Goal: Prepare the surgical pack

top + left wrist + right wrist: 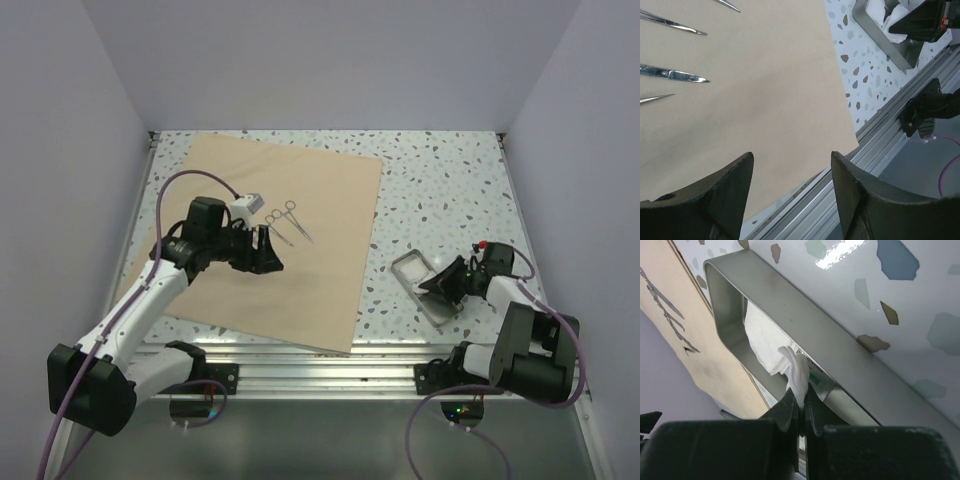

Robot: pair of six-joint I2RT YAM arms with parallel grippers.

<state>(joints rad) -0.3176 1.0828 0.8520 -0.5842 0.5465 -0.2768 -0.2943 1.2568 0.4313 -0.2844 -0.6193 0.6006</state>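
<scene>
Right wrist view: my right gripper [799, 401] pinches white gauze [765, 345] at the metal tray [805, 310].
The rest of the gauze lies inside the tray. My left gripper [791, 159] hangs spread over the flat tan surgical pack wrap [300, 270], left of the tray, where surgical instruments [285, 222] lie.

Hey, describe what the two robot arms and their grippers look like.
Both arms have white links and black joints: left arm, right arm. A purple cable loops along each. The left gripper and right gripper have dark, wedge-shaped fingers. A small red mark sits near the right wrist.
</scene>
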